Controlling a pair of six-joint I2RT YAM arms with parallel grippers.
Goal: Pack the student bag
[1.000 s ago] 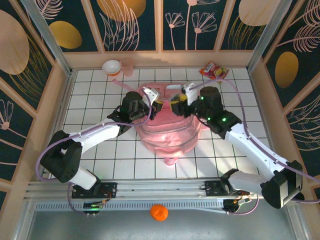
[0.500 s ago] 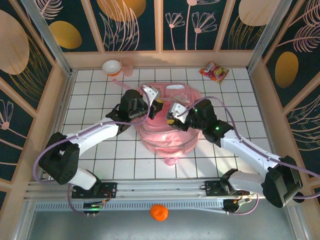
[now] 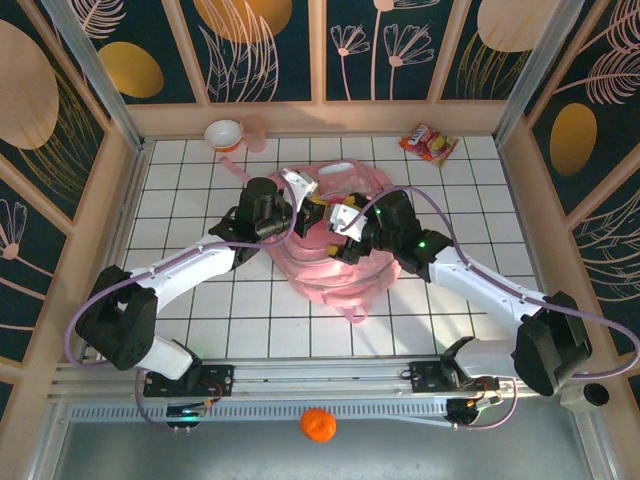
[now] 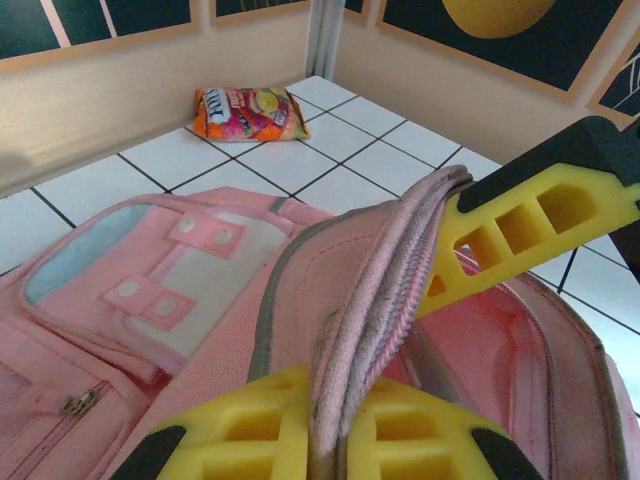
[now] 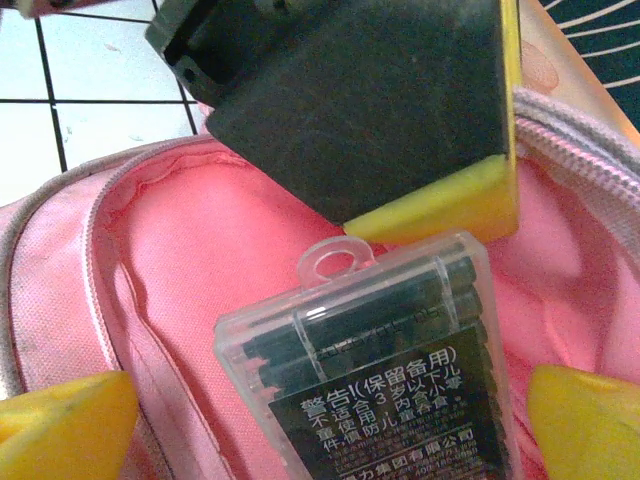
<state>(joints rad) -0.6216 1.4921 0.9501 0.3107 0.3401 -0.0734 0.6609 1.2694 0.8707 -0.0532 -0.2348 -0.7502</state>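
The pink student bag [image 3: 335, 270] lies in the middle of the table with its main opening facing up. My left gripper [image 3: 312, 205] is shut on the bag's zippered rim [image 4: 385, 300] and holds it raised. My right gripper [image 3: 345, 235] is over the opening, open, with its yellow fingertips [image 5: 65, 420] wide apart. Between them, touching neither, a clear plastic box of black pens [image 5: 385, 370] rests against the pink lining [image 5: 200, 250]. One right finger [image 4: 530, 230] shows beside the rim in the left wrist view. The bag's white front patch [image 4: 190, 270] faces up.
A colourful snack packet [image 3: 428, 142] lies at the far right near the back wall. A pink and white bowl [image 3: 222, 134] and a pink cup [image 3: 255, 130] stand at the far left. An orange ball [image 3: 318, 424] sits below the table's front rail.
My right gripper has moved left and down into the bag's opening. The left gripper has kept its hold on the rim, and the bag has shifted a little.
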